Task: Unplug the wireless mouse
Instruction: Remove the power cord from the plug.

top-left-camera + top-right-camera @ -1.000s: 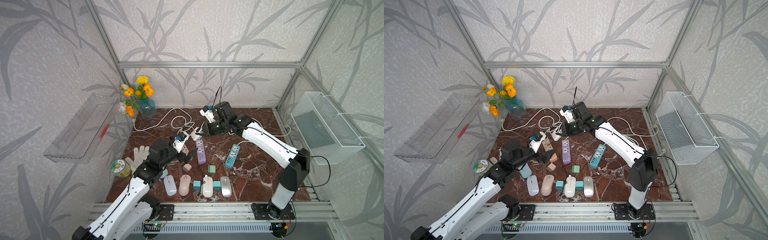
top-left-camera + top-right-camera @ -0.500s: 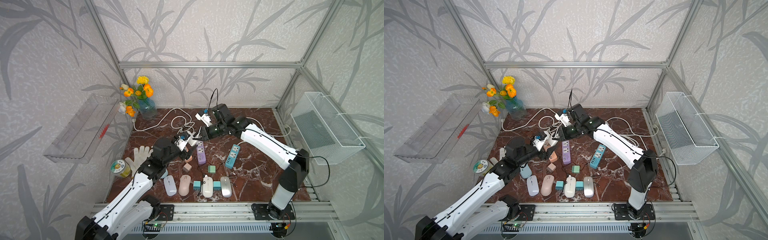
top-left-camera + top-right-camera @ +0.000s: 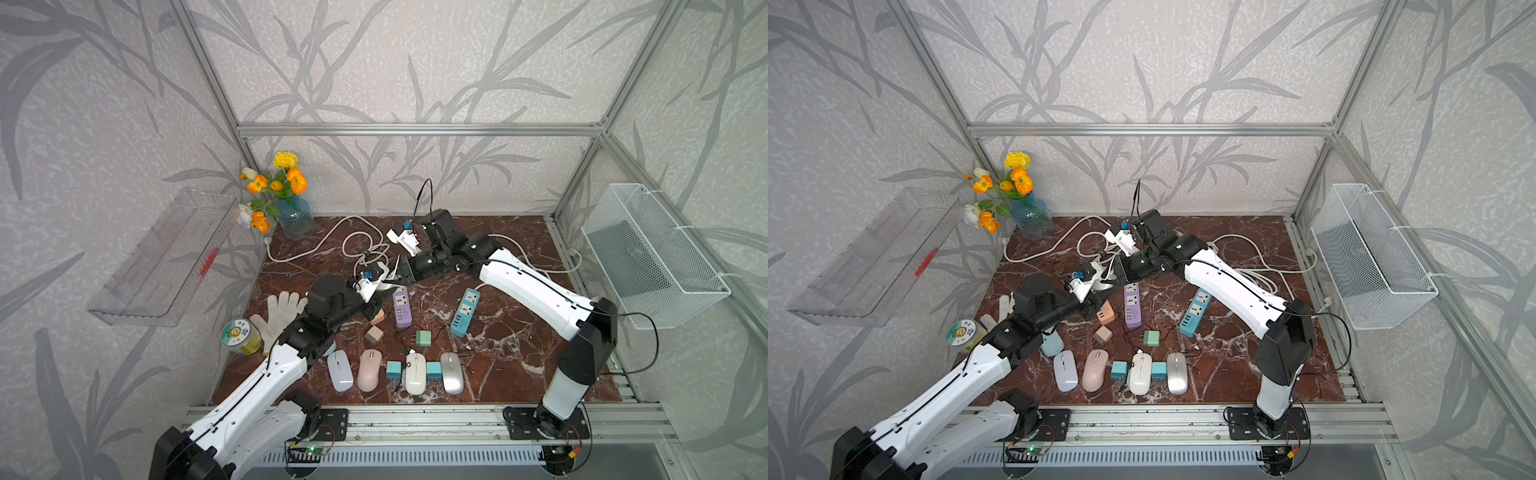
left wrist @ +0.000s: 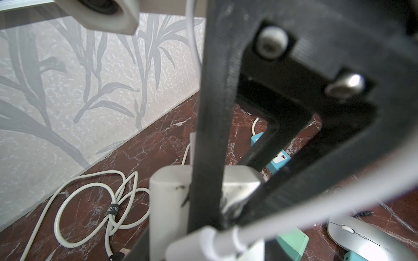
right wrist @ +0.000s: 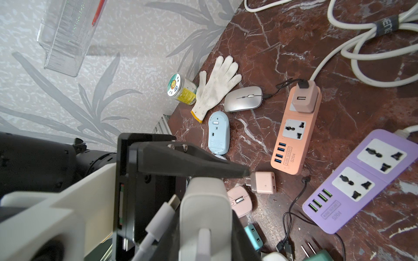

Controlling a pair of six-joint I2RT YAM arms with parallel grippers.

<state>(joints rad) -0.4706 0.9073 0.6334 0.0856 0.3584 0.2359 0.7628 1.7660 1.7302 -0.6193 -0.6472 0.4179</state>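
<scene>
White plastic, probably light and slick-shelled: the charger head (image 5: 203, 203) hangs over the table (image 3: 519, 365) just past the cord end of the purple power strip (image 3: 401, 309), clenched by its sides in the right gripper (image 3: 405, 274). Better to take the stiff plug (image 5: 168, 209) than its limp cable (image 5: 147, 239) (a judgement). Only the right wrist view shows the plug's metal tip; both top views hide it. Whether the left gripper (image 3: 382, 293) grips anything, I cannot tell.

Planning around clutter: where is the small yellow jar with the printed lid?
In both top views the small yellow jar sits at the marble table's left edge, beside the white knitted glove, left of the left arm.
</scene>
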